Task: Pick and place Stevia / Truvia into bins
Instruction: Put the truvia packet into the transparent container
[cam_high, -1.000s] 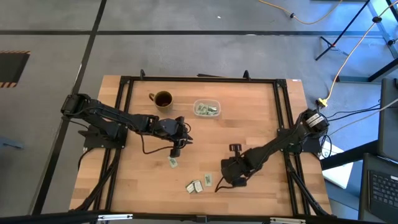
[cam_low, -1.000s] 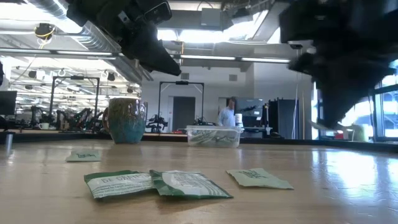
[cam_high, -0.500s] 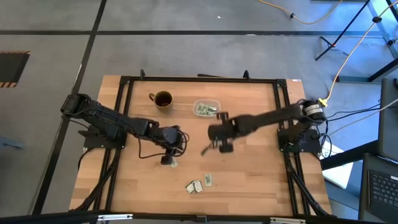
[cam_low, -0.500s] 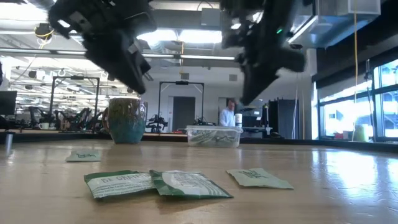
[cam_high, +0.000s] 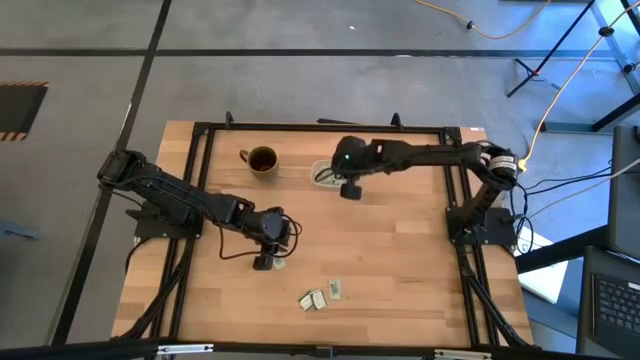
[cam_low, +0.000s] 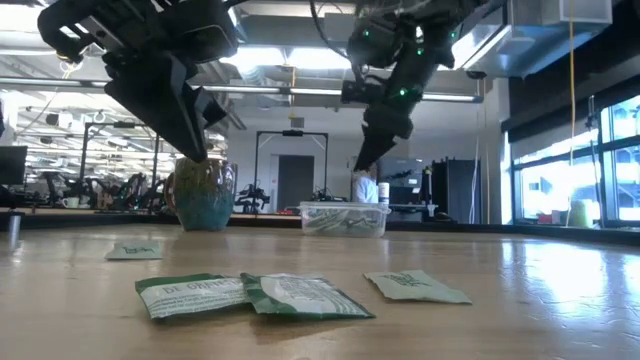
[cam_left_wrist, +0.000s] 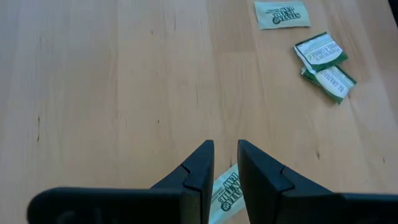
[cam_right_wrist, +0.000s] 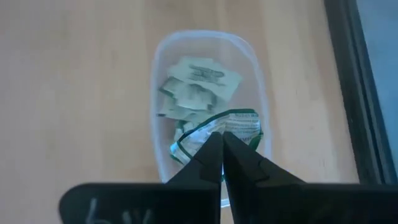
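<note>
My right gripper (cam_right_wrist: 222, 138) is shut on a white, green-edged sachet (cam_right_wrist: 239, 124) and hangs in the air above the clear bin (cam_high: 322, 170), which holds several sachets (cam_right_wrist: 196, 78). My left gripper (cam_left_wrist: 226, 149) is narrowly open and points down over a lone sachet (cam_left_wrist: 224, 190) lying flat on the wood. The low view shows it (cam_low: 195, 150) still above the table. Three more sachets (cam_high: 312, 299) lie flat near the table's near edge. My right gripper pinches a crumpled sachet by its edge (cam_right_wrist: 214, 129) between the two fingertips, coming from above and pointing down. The sachet is lifted clear and spreads below the fingertips over the bin's inside.
A round mug (cam_high: 262, 160) stands left of the bin at the far side. Bare wood lies between the two arms in the table's middle. A black frame (cam_high: 455, 170) borders the table. A person (cam_low: 366, 185) stands in the room beyond.
My right gripper has risen from the table's near right part with a sachet and swung toward the far edge until it stands over the bin. My left gripper has moved toward the near edge and down over the lone sachet.
</note>
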